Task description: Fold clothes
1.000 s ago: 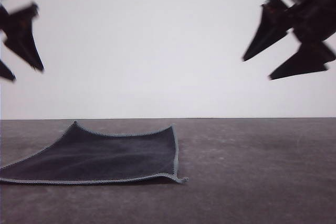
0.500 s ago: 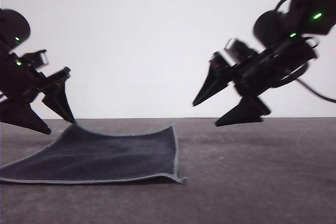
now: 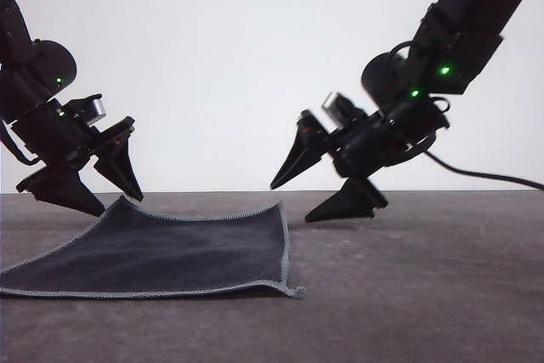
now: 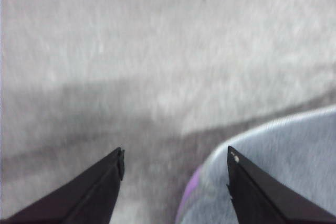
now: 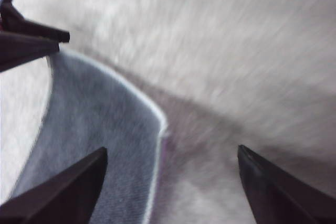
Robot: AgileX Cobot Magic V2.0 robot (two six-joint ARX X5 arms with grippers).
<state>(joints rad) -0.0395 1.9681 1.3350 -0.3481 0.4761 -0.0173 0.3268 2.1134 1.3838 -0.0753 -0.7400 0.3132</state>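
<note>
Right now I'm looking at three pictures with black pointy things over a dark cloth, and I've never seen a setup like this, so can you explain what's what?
The black pointy things are the grippers of a two-armed robot, each with two fingers that pinch. The wide picture looks forward over the table: the left gripper is on the left, the right gripper on the right. Both are open and hold nothing.

The other two pictures come from small cameras on the wrists, looking down past the fingers. That is why you see two dark wedges at the bottom of each.

On the table lies one cloth, dark with a pale stitched edge, spread nearly flat with its corners curling up. A little purple peeps from under its edge in the left wrist view. The left gripper is poised at one far corner, the right near the other far corner. The job is to fold it.
</note>
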